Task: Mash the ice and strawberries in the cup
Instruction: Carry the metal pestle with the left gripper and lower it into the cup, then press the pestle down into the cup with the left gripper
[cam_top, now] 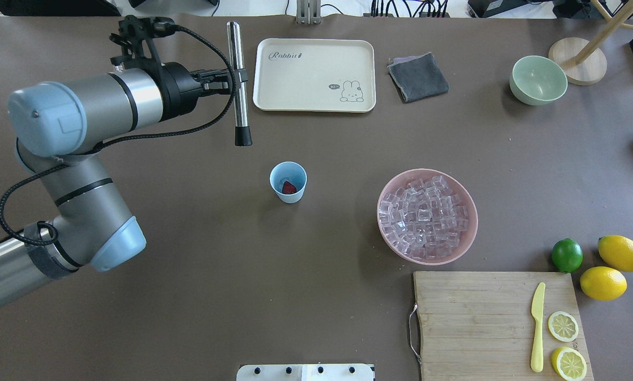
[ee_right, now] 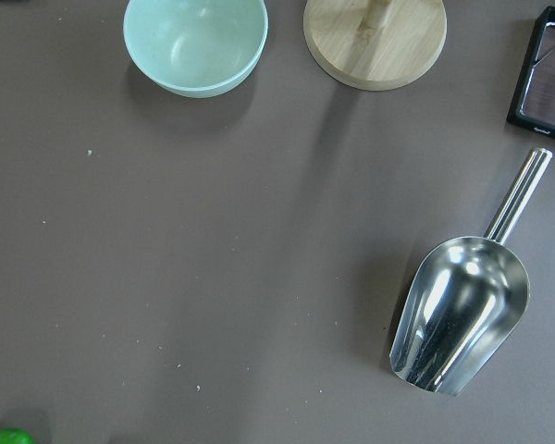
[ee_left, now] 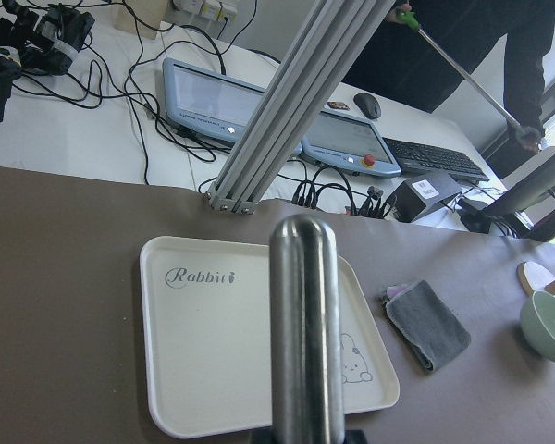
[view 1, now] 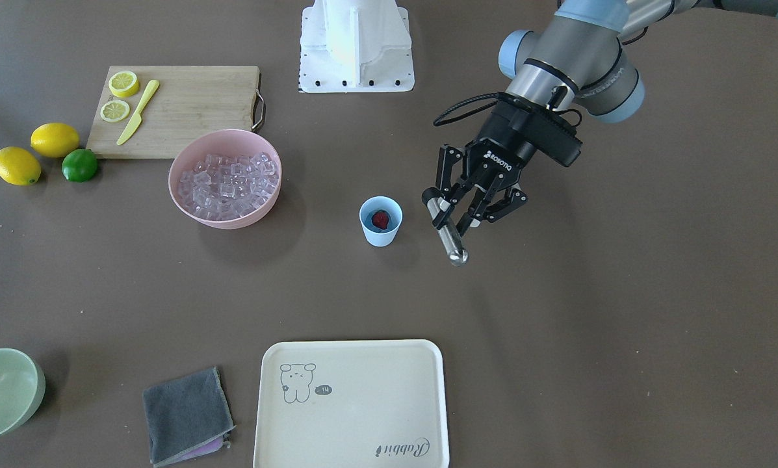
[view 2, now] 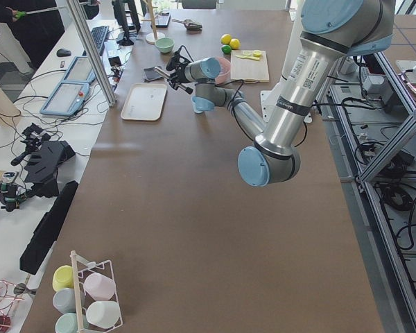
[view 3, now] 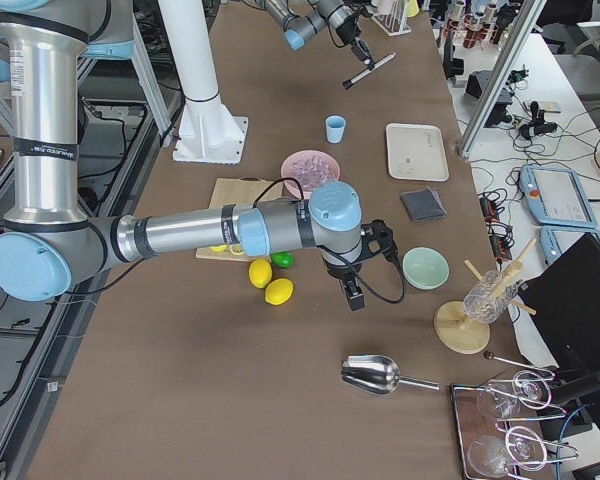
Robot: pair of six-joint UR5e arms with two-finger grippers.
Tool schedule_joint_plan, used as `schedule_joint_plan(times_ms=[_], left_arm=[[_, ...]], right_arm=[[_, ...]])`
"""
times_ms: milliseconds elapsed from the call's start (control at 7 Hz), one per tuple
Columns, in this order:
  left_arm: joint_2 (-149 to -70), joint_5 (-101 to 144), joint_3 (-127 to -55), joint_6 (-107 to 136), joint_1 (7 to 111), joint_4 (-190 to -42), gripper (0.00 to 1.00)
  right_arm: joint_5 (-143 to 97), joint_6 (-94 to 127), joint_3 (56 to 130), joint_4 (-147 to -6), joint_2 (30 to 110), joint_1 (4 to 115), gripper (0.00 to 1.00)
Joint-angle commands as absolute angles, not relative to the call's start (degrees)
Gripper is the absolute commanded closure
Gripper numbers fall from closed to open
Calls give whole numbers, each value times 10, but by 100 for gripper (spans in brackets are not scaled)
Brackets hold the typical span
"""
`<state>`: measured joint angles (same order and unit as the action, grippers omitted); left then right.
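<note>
Left gripper (cam_top: 231,80) clamped on steel muddler (cam_top: 239,114), level, left of and beyond the cup (cam_top: 290,198). Strawberry (cam_top: 289,187) lies in the cup. Ice (cam_top: 424,217) fills pink bowl (cam_top: 467,193), right of the cup. Best approach: tip muddler vertical, black end down, centred over the cup.

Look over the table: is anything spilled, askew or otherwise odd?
Nothing is spilled or damaged. One oddity: the cup holds only the strawberry, while all the ice sits in the pink bowl.
</note>
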<state>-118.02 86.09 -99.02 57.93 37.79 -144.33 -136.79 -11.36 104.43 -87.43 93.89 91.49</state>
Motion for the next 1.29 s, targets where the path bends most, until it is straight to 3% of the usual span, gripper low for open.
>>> schedule_joint_plan(times_ms=[0,143,429,1143], left_arm=[[-1186,780,-1007,471,316,-1456,100],[-1187,769,-1005,470,293,-1464,100],[-1193,777,-945,404,288,-1668,100],[-1221,767,-800,398,290,-1810,100]], right_arm=[[-1368,-113,1043,-875,938,914,1],[-1368,-114,1042,-875,939,914,1],[-1367,-114,1042,-874,941,914,1],[-1364,-114,1043,-874,944,914,1]])
